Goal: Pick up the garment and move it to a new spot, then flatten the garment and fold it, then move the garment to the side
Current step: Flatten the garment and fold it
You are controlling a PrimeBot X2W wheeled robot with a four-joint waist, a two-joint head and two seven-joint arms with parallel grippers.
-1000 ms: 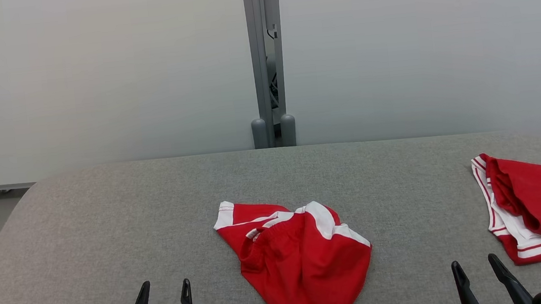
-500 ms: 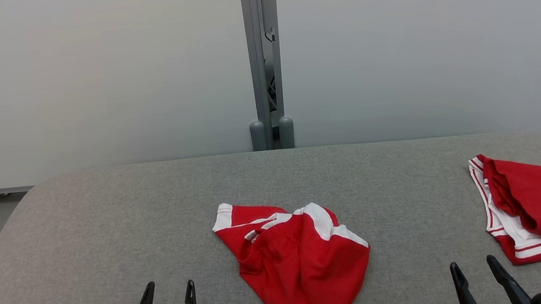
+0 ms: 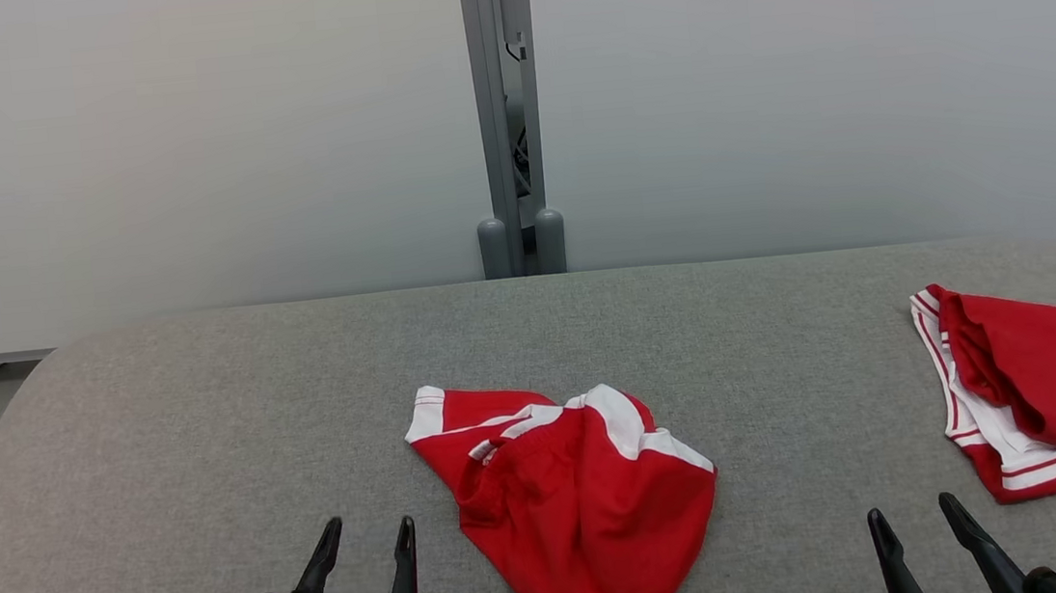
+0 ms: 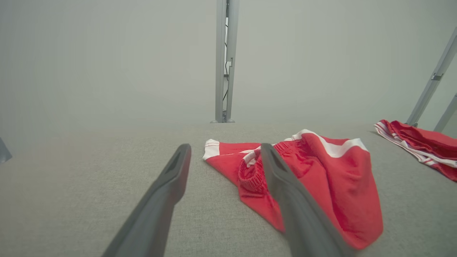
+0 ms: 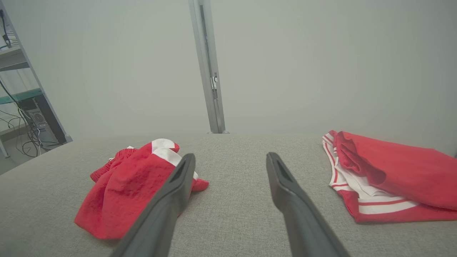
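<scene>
Grey fabric tabletop (image 3: 165, 448) before me: the crumpled red garment (image 3: 588, 513) lies mid-table, between my left gripper (image 3: 368, 523) and right gripper (image 3: 910, 507); both have fingers spread apart, holding nothing.

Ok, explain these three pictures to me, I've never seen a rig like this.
This is a two-armed robot at a grey padded table. The head view looks down from its head; the dark prongs at the bottom are its left gripper and right gripper. The other two pictures come from cameras on each wrist, looking along that gripper's own fingers. A crumpled red garment with white trim lies in the middle; a second red garment lies at the right edge. Both grippers are open and hold nothing.
</scene>
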